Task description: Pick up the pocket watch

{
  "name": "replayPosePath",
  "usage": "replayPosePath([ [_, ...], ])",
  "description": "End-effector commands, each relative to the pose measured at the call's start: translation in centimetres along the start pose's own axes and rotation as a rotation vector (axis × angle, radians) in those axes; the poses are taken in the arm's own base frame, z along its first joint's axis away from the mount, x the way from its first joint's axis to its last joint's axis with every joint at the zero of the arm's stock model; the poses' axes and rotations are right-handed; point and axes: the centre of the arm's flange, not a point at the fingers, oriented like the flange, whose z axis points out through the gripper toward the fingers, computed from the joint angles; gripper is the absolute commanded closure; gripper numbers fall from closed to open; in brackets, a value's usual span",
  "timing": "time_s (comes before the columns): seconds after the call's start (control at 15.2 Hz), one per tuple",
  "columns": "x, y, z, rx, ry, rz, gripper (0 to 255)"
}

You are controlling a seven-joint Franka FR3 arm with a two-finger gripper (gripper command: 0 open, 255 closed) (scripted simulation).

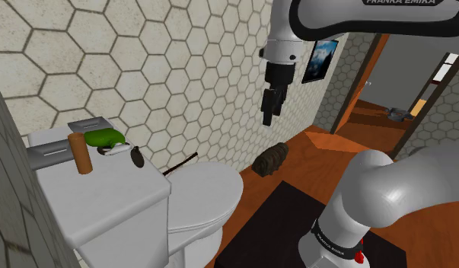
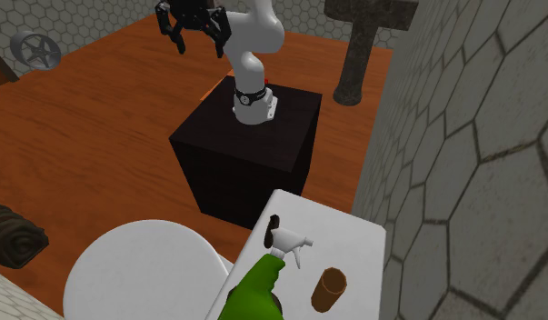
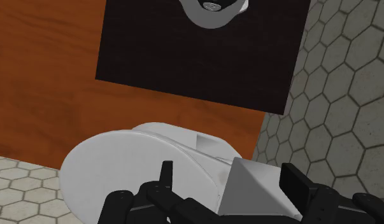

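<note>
One black box, the stand (image 1: 275,222), sat nearest in the shoulder view, with the white arm (image 1: 372,194) rising from its top. Just past it stood a white toilet (image 1: 208,186) with its seat cover down.

Behind the bowl, the tank lid (image 1: 121,199) carried three things. The pocket watch (image 1: 136,157), small, dark and round, stood on its rim at the lid's front edge, the edge over the bowl and toward the end nearer the stand. A spray bottle (image 1: 106,138) with a green body and a white nozzle lay on its side, the nozzle just beside the watch. A brown cylinder (image 1: 81,152) stood roughly upright farther along the lid, closer to its back edge and apart from the watch.

Beyond the toilet, the gripper (image 1: 267,118) hung high in the air over the orange wooden floor (image 1: 315,160), well apart from the tank lid and the watch. Its two black fingers (image 3: 166,173) were spread wide with nothing between them; the wrist view looked past them at the toilet's cover and the stand.

On the floor farther on lay a dark brown rolled bundle (image 1: 270,157) against the wall of hexagonal tiles. Farthest back, a framed picture (image 1: 323,59) hung on that wall beside an open doorway.
</note>
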Motion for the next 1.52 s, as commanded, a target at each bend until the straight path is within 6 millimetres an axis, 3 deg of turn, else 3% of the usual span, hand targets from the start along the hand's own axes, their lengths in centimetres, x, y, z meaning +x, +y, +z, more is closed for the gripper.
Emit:
replayPosePath([
  [0.0,0.0,0.0,0.0,0.0,0.0,0.0,0],
  [1.45,20.5,-18.7,5.2,-0.028,0.1,0.152,0],
])
